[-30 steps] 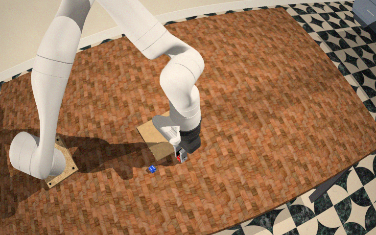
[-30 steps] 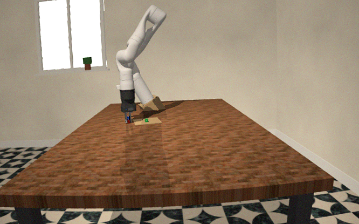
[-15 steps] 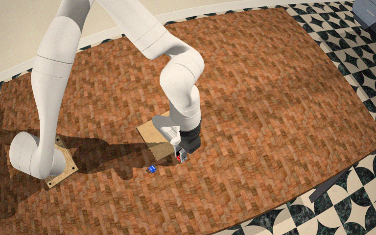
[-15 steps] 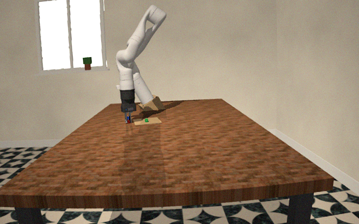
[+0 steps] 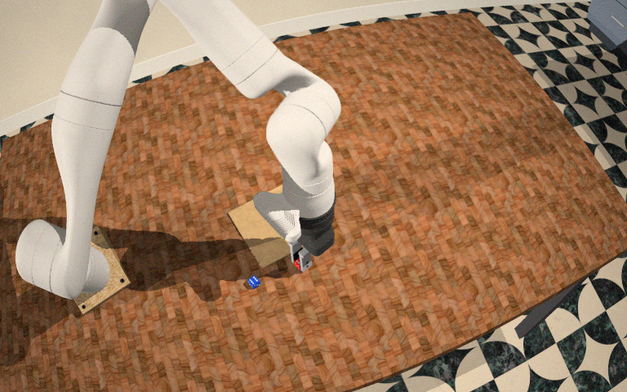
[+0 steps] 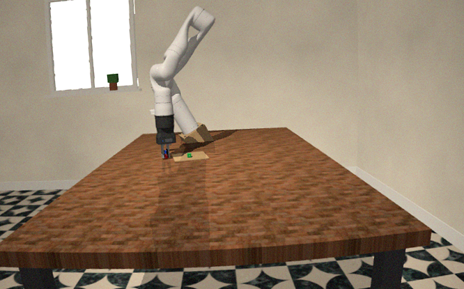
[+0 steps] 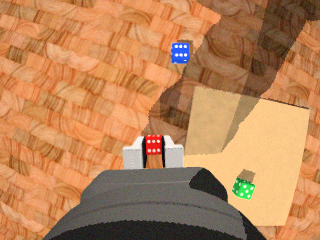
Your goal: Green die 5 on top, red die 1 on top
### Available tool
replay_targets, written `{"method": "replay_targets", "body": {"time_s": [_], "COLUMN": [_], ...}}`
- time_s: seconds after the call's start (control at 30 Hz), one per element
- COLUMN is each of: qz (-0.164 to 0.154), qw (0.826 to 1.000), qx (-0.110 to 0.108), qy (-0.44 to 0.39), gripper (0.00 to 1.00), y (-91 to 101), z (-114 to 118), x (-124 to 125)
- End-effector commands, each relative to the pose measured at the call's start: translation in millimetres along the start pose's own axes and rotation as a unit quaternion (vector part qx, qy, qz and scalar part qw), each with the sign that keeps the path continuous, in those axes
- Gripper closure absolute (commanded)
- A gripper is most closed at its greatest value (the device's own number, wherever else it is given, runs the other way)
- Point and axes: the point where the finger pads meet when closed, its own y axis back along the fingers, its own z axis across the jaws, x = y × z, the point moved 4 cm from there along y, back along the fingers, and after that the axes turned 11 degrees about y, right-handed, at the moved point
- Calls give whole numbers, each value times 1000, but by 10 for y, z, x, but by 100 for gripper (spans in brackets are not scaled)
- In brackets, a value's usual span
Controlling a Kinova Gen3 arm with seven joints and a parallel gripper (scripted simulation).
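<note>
1. Wrist view: green die (image 5: 0,0) is part of the task.1. Wrist view: green die (image 6: 189,155) (image 7: 244,188) rests on the mat (image 5: 249,221) (image 6: 199,156) (image 7: 280,150), apparently with 5 up (pips small, reading tentative). Its part looks done.
2. Red die (image 5: 296,263) (image 6: 165,156) (image 7: 153,145) shows 6 and sits beside the mat, off it. Left to do: bring up 1, place it fully on the mat, let go. Judging by ordinary die layout, that calls for a half turn.
3. Blue die (image 5: 253,282) (image 6: 165,151) (image 7: 180,52) lies apart on the table, 6 up; best left alone.
4. Gripper (image 5: 300,264) (image 6: 166,157) (image 7: 154,147) points down, low over the table, its fingers grasping the red die from two opposite sides. Arm (image 5: 300,134) (image 6: 163,101) arches high, then drops nearly upright at the wrist.
</note>
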Motion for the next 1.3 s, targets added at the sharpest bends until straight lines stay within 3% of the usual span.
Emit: {"method": "replay_targets", "body": {"time_s": [0.0,0.23,0.3,0.57,1.03,1.27], "qz": [-2,-2,-2,-2,-2,-4], "qw": [1000,1000,1000,1000,1000,981], "qx": [1,1,1,1,1,0], "qy": [1,1,1,1,9,194], "gripper": [66,66,66,66,66,66], "y": [70,493,493,949,985,974], "z": [0,0,0,1,26,682], "x": [-14,-13,-13,-11,-37,-588]}}
